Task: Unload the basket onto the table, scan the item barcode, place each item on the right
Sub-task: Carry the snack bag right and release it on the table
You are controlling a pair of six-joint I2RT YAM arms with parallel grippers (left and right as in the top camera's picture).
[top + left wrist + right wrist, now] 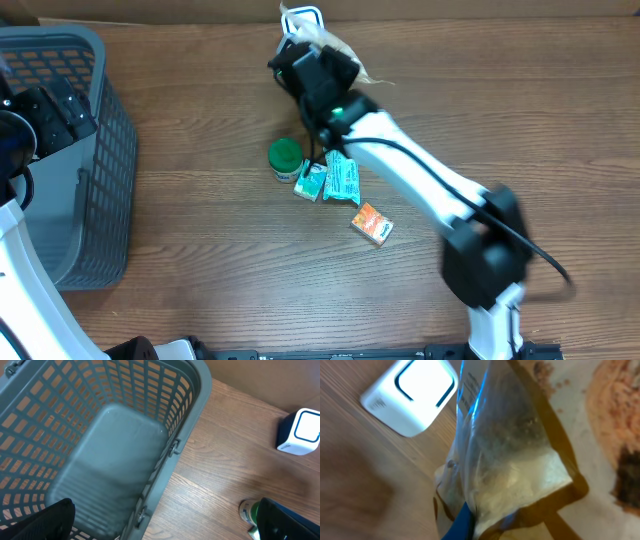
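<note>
The item is a clear plastic bag (pixel 510 460) with pale and brown contents, and my right gripper (pixel 480 530) is shut on its lower edge. The bag hangs just beside the white cube scanner (pixel 410 397) with its blue-outlined window. From overhead, the right gripper (pixel 312 68) sits at the table's far middle, the bag (pixel 352 58) poking out to its right and the scanner (pixel 303 18) just behind it. No barcode shows on the bag. My left gripper (pixel 45 110) hovers open over the grey basket (pixel 95 200), fingers (pixel 45 520) spread wide with nothing between them.
A green-lidded jar (pixel 285 155), two teal packets (pixel 312 182) (pixel 343 178) and an orange packet (pixel 372 223) lie mid-table under the right arm. The basket (pixel 190 405) fills the left side. The jar (pixel 248 511) and scanner (pixel 300 432) show in the left wrist view.
</note>
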